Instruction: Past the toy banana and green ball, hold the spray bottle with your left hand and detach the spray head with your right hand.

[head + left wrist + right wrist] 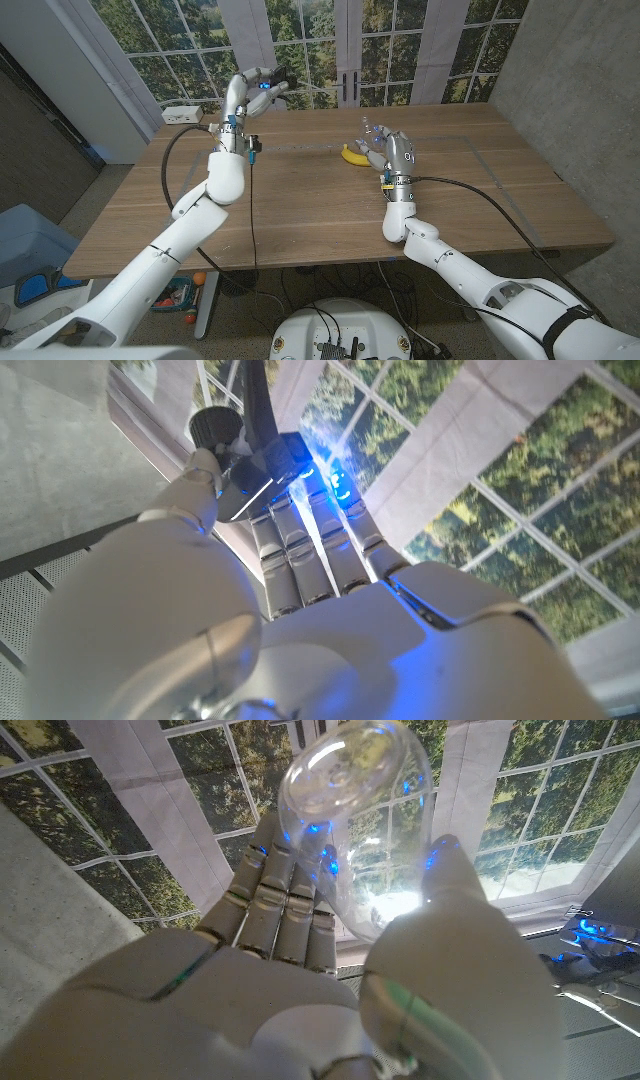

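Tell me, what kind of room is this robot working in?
Probably a lab or office test room: a plain wooden table with a toy banana on it, cables trailing under it, and a backdrop printed with large paned windows and trees.

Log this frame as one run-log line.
left hand: holds black spray head aloft | right hand: holds clear bottle | spray head: off bottle | toy banana: on table by right hand
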You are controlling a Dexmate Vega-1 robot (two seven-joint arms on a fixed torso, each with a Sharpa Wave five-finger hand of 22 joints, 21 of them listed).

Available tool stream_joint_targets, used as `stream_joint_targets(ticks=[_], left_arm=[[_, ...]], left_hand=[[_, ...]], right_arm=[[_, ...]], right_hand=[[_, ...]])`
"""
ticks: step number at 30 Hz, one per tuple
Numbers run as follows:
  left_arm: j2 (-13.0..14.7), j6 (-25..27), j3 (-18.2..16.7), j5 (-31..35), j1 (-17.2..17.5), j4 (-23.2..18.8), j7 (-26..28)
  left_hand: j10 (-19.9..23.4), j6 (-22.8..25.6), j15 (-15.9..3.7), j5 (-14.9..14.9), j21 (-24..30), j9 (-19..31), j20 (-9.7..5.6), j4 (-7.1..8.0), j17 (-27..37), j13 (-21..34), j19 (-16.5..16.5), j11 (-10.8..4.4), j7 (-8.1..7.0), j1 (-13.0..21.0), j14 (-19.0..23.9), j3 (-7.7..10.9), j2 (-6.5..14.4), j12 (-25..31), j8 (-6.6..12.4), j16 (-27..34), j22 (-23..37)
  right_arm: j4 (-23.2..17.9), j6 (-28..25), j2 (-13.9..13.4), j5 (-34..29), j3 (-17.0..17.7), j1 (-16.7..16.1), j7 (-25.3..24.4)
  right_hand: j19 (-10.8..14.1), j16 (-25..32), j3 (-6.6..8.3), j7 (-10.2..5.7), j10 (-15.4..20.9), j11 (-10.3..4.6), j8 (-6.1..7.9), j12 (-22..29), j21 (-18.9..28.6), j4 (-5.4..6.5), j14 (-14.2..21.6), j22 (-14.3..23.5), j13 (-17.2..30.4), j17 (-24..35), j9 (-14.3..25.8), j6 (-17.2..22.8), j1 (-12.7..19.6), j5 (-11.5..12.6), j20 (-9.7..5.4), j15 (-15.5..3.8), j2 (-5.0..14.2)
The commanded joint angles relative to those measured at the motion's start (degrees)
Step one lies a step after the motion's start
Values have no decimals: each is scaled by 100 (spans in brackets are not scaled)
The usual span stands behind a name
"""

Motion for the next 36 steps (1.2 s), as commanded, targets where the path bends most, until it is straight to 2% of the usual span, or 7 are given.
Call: stream_joint_targets(ticks=[1, 4, 7, 12, 19, 33, 36], left_arm=[[-619, 723, 187, 1626, 141, -39, 1834], [-596, 976, 248, 1721, 116, -57, 1784], [-516, 1399, 306, 1775, 104, -147, 1511], [-385, 2080, 472, 1999, 20, -212, 1208], [-144, 2837, 632, 2052, -30, -476, 612], [223, 3525, 839, 1876, -97, -780, -97], [300, 3760, 913, 1919, -88, -870, -249]], left_hand=[[614, 328, -988, 31, 35, 1080, -383, 1, 44, 2119, 67, -626, -394, 725, 58, -19, 723, 18, 316, -30, 25], [610, 335, -988, 32, 39, 1067, -387, 5, 57, 2125, 68, -627, -396, 719, 72, -28, 720, 8, 322, -35, 25], [613, 344, -988, 33, 45, 1051, -385, 5, 73, 2133, 66, -628, -425, 714, 82, -38, 716, -1, 330, -45, 25], [611, 360, -987, 31, 53, 1024, -388, -2, 96, 2127, 61, -631, -423, 717, 91, -48, 709, -30, 343, -63, 25], [623, 368, -988, 24, 61, 989, -379, -13, 121, 2111, 47, -633, -407, 733, 95, -55, 707, -66, 352, -89, 25], [662, 451, -989, -40, 89, 874, -378, -71, 185, 1954, 54, -641, -330, 821, 92, -70, 645, -236, 377, -140, 19], [689, 459, -989, -54, 92, 849, -378, -83, 195, 1916, 52, -644, -308, 847, 85, -73, 622, -266, 372, -146, 17]], right_arm=[[135, 63, 172, 137, 348, -44, 0], [137, 105, 224, 115, 473, -72, 0], [76, 138, 248, 93, 566, -119, 0], [-155, 165, 186, 130, 580, -208, 0], [-644, 166, -146, 424, 235, -274, 0], [-1531, -20, -869, 990, -448, -356, 60], [-1758, 9, -1029, 1111, -531, -406, 234]], right_hand=[[-27, 17, 18, -1174, 859, -788, 16, 8, 46, 6, 506, 14, 16, 29, 28, 1510, 782, 33, -793, -1050, 831], [-36, 16, 17, -1175, 862, -787, 8, 1, 60, 2, 505, 11, 18, 30, 20, 1509, 787, 34, -795, -1049, 830], [-36, 17, 16, -1169, 854, -799, 9, 3, 71, 3, 506, 10, 35, 30, 20, 1515, 788, 34, -788, -1048, 831], [-34, 18, 16, -1180, 877, -778, 5, -15, 99, -1, 511, 6, 15, 30, 16, 1524, 795, 34, -781, -1048, 831], [-43, 22, 16, -1185, 881, -781, 0, -27, 132, -5, 523, 1, 26, 30, 3, 1544, 804, 32, -790, -1048, 831], [-39, 23, 13, -1190, 922, -812, -17, -64, 191, -10, 531, -7, -3, 28, -36, 1584, 813, 26, -782, -1049, 827], [-39, 24, 15, -1183, 942, -794, -21, -83, 206, -12, 540, -10, -32, 27, -47, 1596, 816, 24, -770, -1051, 830]])
